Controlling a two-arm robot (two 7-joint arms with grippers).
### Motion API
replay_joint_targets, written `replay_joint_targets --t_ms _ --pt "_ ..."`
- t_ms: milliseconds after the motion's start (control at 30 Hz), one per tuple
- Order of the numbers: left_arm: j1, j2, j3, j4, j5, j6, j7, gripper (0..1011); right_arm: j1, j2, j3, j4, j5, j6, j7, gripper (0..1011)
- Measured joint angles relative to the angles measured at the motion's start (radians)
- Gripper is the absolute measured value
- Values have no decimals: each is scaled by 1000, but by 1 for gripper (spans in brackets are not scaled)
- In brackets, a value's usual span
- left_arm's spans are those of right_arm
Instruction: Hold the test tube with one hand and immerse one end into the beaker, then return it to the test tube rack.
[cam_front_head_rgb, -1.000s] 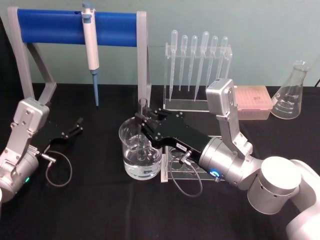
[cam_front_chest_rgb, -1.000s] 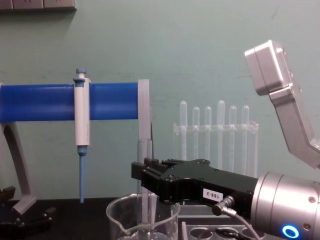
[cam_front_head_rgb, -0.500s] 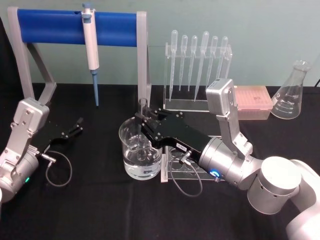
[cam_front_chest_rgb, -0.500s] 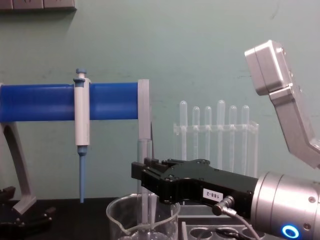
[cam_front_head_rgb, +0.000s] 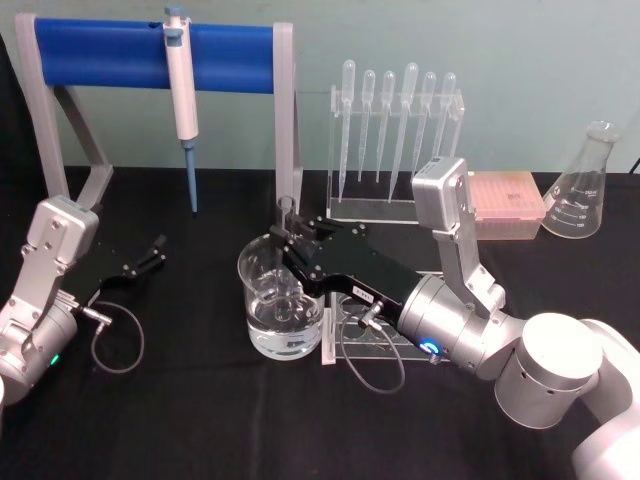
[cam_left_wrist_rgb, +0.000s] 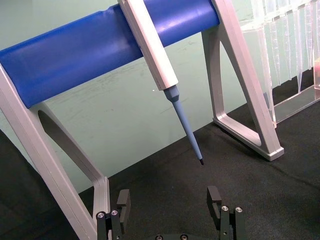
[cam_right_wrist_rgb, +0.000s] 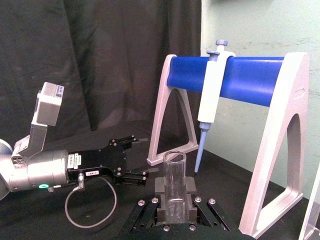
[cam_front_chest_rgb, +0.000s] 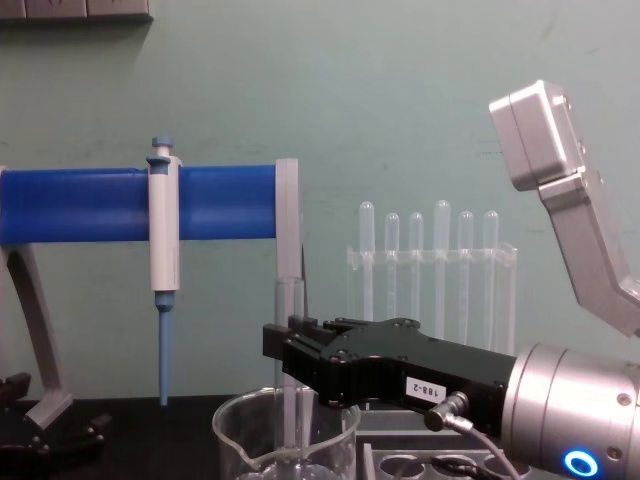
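The clear test tube (cam_front_head_rgb: 287, 210) stands upright over the beaker (cam_front_head_rgb: 262, 322), and my right gripper (cam_front_head_rgb: 286, 240) is shut on its upper part. In the chest view the test tube (cam_front_chest_rgb: 287, 400) runs from above the right gripper (cam_front_chest_rgb: 276, 345) down inside the beaker (cam_front_chest_rgb: 240, 440). I cannot tell whether its tip touches the water. The right wrist view shows the tube's open rim (cam_right_wrist_rgb: 175, 159) sticking up above the fingers (cam_right_wrist_rgb: 161, 197). My left gripper (cam_front_head_rgb: 155, 250) rests open on the black table at the left, also seen in its own wrist view (cam_left_wrist_rgb: 169, 200).
Behind the beaker stands a blue-barred stand (cam_front_head_rgb: 110, 52) with a white-and-blue pipette (cam_front_head_rgb: 184, 100) hanging on it. A clear rack of plastic pipettes (cam_front_head_rgb: 395, 130), a pink tip box (cam_front_head_rgb: 505, 200) and a conical flask (cam_front_head_rgb: 585, 190) sit at the back right. A clear tube rack (cam_front_head_rgb: 365, 335) lies under the right wrist.
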Motion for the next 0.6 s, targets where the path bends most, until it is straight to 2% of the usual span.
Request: replay_joint_targets --t_ms 600 --pt "0 0 0 0 0 0 0 1000 0 0 0 0 0 0 0 223"
